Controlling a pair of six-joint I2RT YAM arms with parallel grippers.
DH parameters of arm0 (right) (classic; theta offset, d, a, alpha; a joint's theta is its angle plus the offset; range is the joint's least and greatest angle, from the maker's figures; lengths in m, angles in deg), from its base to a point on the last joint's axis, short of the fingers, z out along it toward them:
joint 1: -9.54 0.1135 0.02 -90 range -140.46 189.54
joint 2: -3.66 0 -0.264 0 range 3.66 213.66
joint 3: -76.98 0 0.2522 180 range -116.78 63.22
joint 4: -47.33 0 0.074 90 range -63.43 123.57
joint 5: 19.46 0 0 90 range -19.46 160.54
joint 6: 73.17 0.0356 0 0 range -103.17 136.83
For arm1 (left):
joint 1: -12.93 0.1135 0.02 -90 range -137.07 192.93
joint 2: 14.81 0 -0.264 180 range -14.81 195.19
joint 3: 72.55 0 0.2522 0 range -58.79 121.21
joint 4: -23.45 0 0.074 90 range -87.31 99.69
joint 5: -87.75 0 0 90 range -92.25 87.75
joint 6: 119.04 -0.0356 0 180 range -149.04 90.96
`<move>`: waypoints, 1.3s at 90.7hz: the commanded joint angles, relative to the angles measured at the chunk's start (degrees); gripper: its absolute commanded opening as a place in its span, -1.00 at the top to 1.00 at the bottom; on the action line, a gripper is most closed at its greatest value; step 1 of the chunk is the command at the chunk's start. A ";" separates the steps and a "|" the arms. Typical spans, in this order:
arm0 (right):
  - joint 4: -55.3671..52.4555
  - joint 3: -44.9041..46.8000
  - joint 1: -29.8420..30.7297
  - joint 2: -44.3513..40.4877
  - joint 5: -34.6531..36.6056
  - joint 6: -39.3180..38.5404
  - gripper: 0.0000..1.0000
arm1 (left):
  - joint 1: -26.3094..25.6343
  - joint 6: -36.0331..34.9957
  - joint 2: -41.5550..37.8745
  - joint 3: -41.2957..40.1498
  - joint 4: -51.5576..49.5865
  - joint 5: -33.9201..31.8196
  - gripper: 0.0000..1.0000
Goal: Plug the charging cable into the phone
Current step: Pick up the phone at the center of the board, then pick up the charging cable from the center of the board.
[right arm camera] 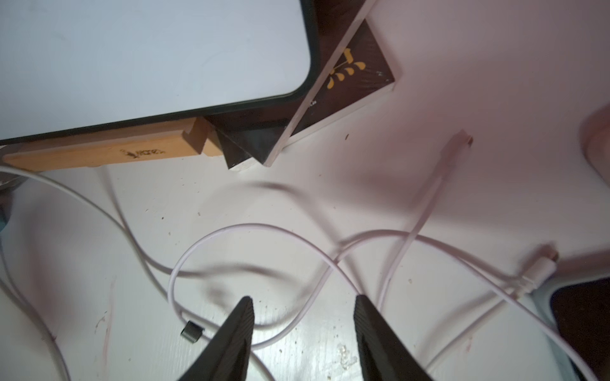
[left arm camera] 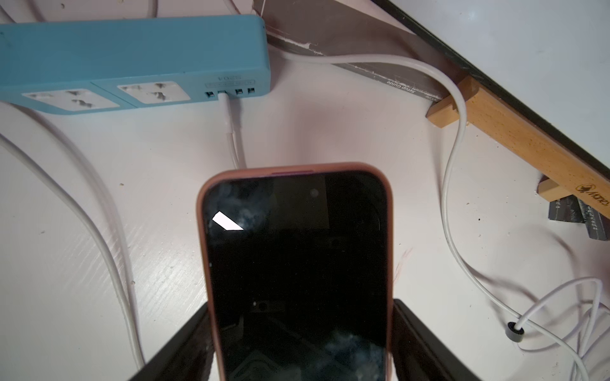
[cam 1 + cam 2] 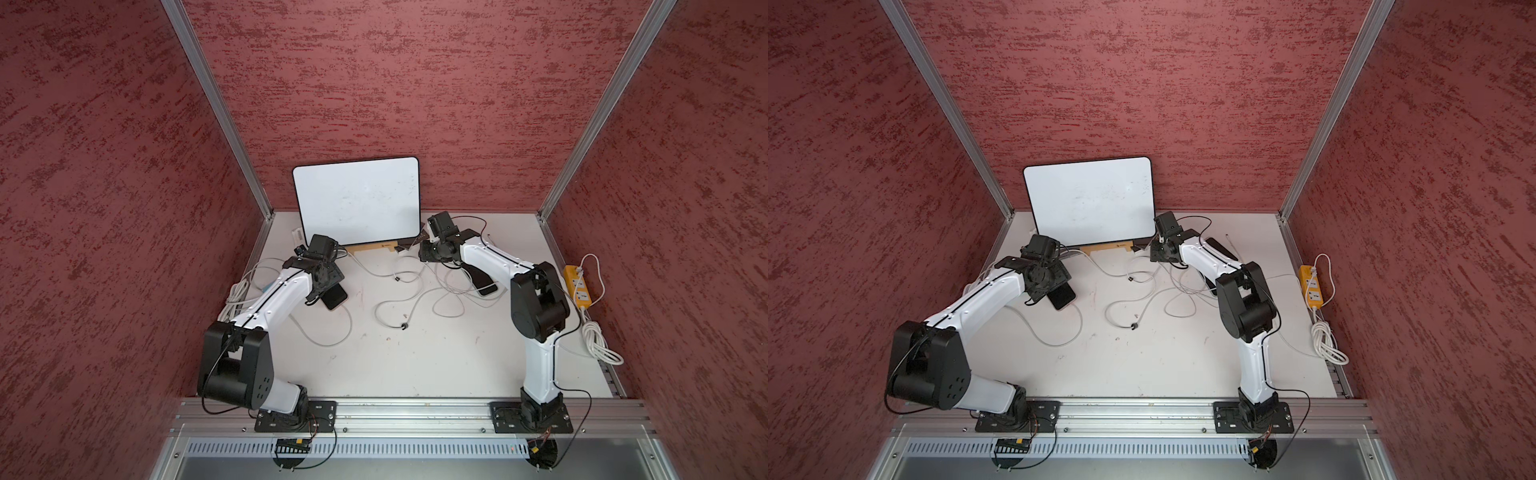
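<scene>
Lower centre, right wrist view: right gripper (image 1: 302, 330), jaws apart astride charging cable (image 1: 237, 226); left gripper (image 2: 302, 316) clamps phone (image 2: 297, 247); pinch near plug.

Seen in both top views from high at 6 o'clock, looking steeply down toward 12, far enough to take in the whole table (image 3: 415, 365). Left wrist: close, low, facing the wooden stand (image 2: 515, 135) at 12. Right wrist: close, past the right claw (image 1: 303, 300), onto that same stand.
</scene>
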 commanded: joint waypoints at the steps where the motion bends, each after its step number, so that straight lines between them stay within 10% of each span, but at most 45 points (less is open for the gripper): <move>1: -5.59 -5.60 -1.64 3.97 4.04 1.32 0.00 | 0.24 -1.06 -2.05 -0.29 3.93 -0.52 1.00; 118: -19.34 -29.11 -6.01 24.00 13.57 -0.19 0.31 | 0.85 -1.10 -1.47 -0.46 4.54 2.19 1.00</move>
